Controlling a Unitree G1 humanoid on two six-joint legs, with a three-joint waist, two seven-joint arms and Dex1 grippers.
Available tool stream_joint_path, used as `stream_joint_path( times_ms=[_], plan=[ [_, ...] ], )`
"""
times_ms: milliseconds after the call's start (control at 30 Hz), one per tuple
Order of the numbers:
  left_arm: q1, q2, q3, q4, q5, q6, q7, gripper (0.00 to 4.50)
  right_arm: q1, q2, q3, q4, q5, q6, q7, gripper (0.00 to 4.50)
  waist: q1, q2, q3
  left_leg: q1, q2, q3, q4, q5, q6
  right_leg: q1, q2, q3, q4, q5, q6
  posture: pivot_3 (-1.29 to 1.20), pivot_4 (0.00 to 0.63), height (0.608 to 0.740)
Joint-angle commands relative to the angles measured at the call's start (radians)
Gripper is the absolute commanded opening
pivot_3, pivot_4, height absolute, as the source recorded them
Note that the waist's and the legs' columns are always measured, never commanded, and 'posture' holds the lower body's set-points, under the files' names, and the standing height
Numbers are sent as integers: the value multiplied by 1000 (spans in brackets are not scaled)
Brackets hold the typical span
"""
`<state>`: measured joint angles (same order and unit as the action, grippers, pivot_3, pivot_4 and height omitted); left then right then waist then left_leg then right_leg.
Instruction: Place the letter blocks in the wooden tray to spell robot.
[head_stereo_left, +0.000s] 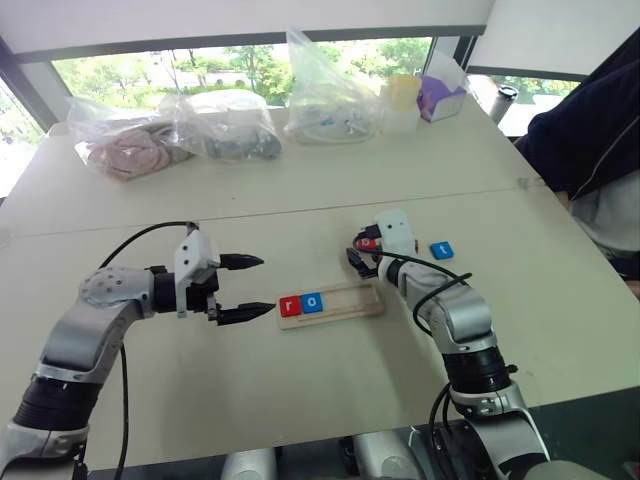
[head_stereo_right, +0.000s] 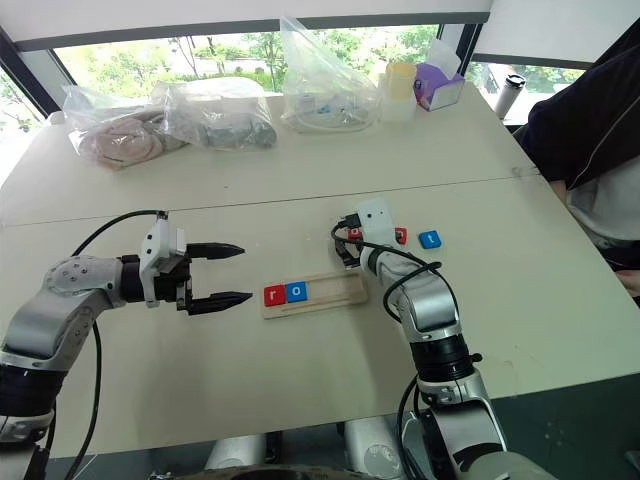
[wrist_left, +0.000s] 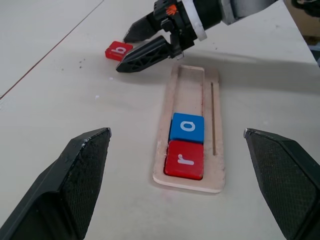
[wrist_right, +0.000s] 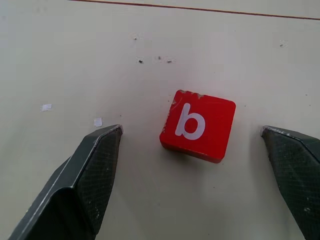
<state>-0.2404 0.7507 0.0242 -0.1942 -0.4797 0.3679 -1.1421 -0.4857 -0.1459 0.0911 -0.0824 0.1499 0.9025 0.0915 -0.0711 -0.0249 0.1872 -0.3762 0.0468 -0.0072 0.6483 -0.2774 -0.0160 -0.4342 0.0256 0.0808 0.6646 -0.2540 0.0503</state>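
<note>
Red "r" block (wrist_left: 184, 159) and blue "o" block (wrist_left: 187, 128) already seated at one end of the wooden tray (wrist_left: 214, 165); red "b" block (wrist_right: 198, 125) lying flat on the worktop (head_stereo_left: 300, 390), between the spread fingers of the released right claw (wrist_right: 192, 150). Best lowered squarely over the "b", clenched on 2 opposite sides, then set next to the "o". Left claw (head_stereo_left: 243, 288) also released, empty, beside the tray.

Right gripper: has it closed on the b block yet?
No. In the right wrist view the red b block lies flat on the table between the right gripper's open fingers, touching neither.
</note>
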Motion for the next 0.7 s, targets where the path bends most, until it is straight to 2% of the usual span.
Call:
stream_joint_path(
  times_ms=[33, 100, 200, 233, 333, 500, 600, 700],
  plan=[
    [-27, -1, 34, -32, -25, 10, 22, 4500, -20, 42, -5, 41, -4, -14, -11, 3954, 0, 0, 0, 0, 0, 0, 0, 0, 0, 0, 0, 0, 0, 0, 0, 0, 150, 740],
    [-31, -5, 29, -34, -23, 10, 32, 4500, -26, 59, -17, 56, -8, -14, -21, 3168, -1, 0, 0, 1, 0, 0, 0, 0, 0, 0, 0, 0, 0, 0, 0, 0, 150, 740],
    [-29, -15, 15, -45, -18, 11, 49, 4500, -29, 59, -30, 56, -17, -4, -23, 1552, -3, 0, 0, 1, 0, 0, 0, 0, 0, 0, 1, 0, 0, 0, 0, 0, 150, 740],
    [-29, -22, 10, -40, -19, 7, 47, 4500, -27, 54, -21, 40, -29, 16, -31, 1139, -2, 0, 0, 1, 0, 0, 0, 0, 0, 0, 1, 0, 0, 0, 0, 0, 150, 740],
    [-27, -37, -5, -41, -16, 2, 43, 4500, -4, 21, 0, -32, -55, 61, -35, 1145, 0, 0, 0, 1, 0, 0, -1, 0, 0, 0, 0, 0, 0, 0, 0, 0, 150, 740],
    [-19, -50, -41, -58, -16, -1, 14, 4500, 129, -72, -62, -434, -2, 321, 11, 1145, 11, 0, 0, -2, -1, -1, -1, 0, 0, 0, -1, 0, -1, -1, 1, 0, 150, 740],
    [-24, -52, -60, -56, -26, -9, -22, 4500, 218, -54, -162, -680, 44, 548, 35, 1145, 9, 0, 0, -5, -2, -1, 0, 0, 0, -3, -3, 0, -1, -2, 2, 0, 150, 740],
    [-39, -72, -84, -55, -28, -16, -49, 4500, 326, -17, -238, -803, 52, 670, 49, 1145, 6, 0, 0, -4, -2, -1, 0, 0, -1, -3, -3, -1, -1, -3, 5, 0, 150, 740]
  ],
)
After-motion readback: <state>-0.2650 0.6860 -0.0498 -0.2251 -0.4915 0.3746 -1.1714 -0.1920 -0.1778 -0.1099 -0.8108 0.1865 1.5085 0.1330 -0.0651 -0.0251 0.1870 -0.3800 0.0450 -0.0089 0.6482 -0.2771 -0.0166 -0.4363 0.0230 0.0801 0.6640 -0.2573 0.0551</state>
